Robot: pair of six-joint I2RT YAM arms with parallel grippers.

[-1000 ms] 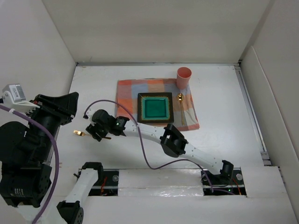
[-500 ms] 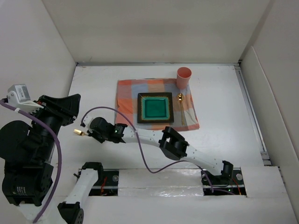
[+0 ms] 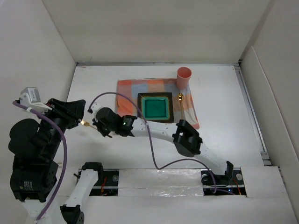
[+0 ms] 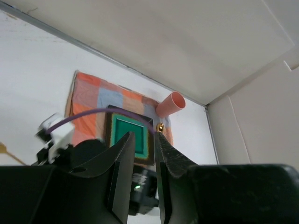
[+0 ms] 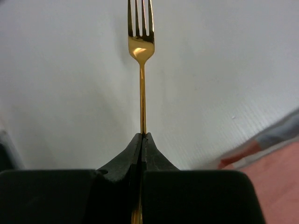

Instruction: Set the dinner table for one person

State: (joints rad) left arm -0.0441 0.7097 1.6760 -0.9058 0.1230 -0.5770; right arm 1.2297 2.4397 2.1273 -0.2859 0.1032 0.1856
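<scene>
A gold fork (image 5: 141,49) is pinched by its handle in my right gripper (image 5: 142,135), tines pointing away over the white dinner table (image 3: 219,102). From above, the right gripper (image 3: 100,125) reaches far left, and the fork's tip (image 3: 85,123) sticks out to its left. My left gripper (image 4: 145,135) is raised at the left, open with nothing between its jaws. An orange-and-grey checked mat (image 3: 128,91) lies at the back centre. It carries a square green plate (image 3: 155,108), a pink cup (image 3: 183,77) and a gold utensil (image 3: 180,98) right of the plate.
White walls close in the table at the left, back and right. The bulky left arm (image 3: 37,140) fills the left side, close to the right gripper. A purple cable (image 3: 117,98) arcs over the right arm near the mat's left edge.
My right gripper has shut on the fork's handle and lifted it a little off the table. The left arm has sunk slightly.
</scene>
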